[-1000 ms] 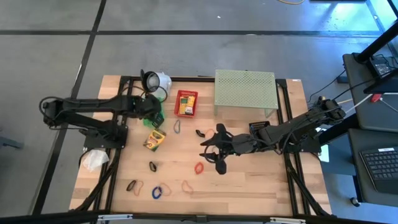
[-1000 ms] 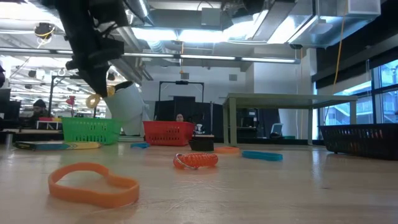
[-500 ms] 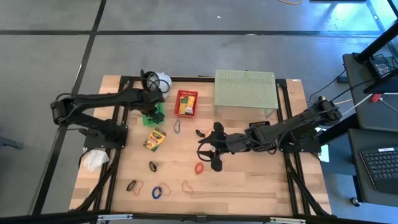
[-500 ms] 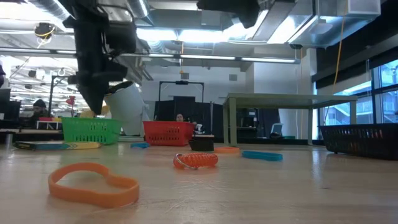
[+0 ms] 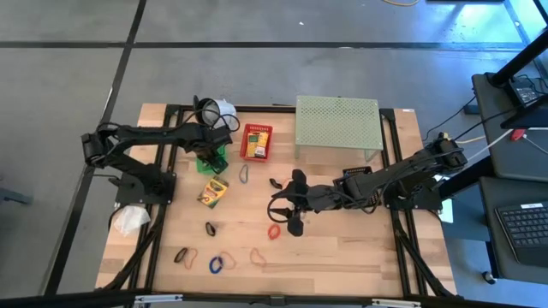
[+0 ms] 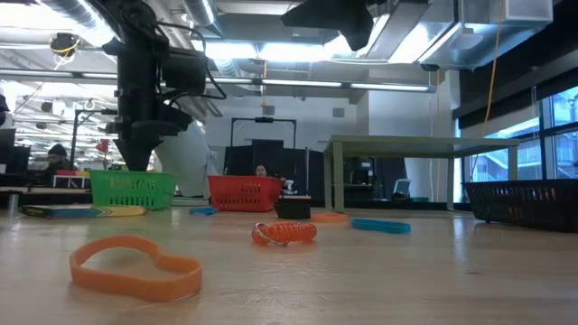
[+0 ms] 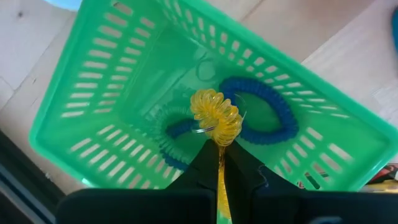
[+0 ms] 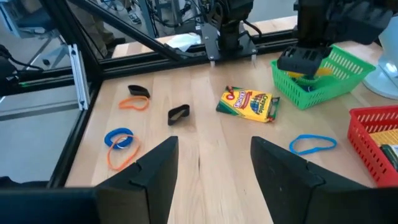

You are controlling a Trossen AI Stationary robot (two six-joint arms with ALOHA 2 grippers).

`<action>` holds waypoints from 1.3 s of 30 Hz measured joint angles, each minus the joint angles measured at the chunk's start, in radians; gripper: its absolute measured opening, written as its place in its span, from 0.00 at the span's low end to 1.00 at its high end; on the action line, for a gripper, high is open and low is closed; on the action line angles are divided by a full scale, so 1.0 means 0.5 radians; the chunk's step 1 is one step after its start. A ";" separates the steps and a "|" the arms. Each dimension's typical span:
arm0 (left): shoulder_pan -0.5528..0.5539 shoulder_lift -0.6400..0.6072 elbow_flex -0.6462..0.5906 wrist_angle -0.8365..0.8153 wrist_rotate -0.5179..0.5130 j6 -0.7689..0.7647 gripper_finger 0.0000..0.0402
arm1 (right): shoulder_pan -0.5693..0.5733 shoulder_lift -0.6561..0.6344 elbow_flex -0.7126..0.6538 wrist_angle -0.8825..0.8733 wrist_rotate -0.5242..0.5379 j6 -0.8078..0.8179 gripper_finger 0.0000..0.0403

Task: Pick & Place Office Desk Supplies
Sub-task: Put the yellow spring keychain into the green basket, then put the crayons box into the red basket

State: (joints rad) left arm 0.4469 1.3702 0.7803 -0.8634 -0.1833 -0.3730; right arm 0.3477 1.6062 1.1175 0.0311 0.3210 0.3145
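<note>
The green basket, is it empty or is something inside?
Not empty. The green basket holds a blue coil, and the left end effector holds a yellow coil over it.

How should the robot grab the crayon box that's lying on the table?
The crayon box lies flat on the table with open wood around it. Probably best from straight above, fingers closing across its narrower width near the middle, since the broad face points up.

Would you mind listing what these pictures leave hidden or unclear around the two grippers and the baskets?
- High view: the green basket is mostly covered by the left gripper, so its contents are hidden.
- Left wrist view: the yellow coil is pinched by the shut fingers, and its lower end is hidden between them.
- Low view: the red basket shows only its wall; contents unseen.
- Right wrist view: the open right gripper is cut off by the edge.
</note>
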 joint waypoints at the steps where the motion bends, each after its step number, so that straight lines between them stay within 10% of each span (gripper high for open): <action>1: 0.000 0.004 0.000 0.010 -0.001 0.011 0.01 | 0.000 -0.001 0.000 0.001 0.001 0.002 0.51; 14: 0.000 0.007 0.000 0.030 -0.001 0.057 0.04 | 0.002 0.000 0.000 -0.003 0.002 0.038 0.51; 30: 0.000 0.006 0.000 0.023 0.005 0.034 0.49 | 0.002 -0.001 0.000 -0.005 0.002 0.037 0.51; 39: -0.002 -0.018 0.155 -0.155 0.105 0.038 0.53 | 0.002 -0.001 0.000 -0.005 0.002 0.036 0.51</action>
State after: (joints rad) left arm 0.4458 1.3613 0.8578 -0.9410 -0.1310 -0.3538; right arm 0.3485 1.6058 1.1175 0.0288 0.3218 0.3325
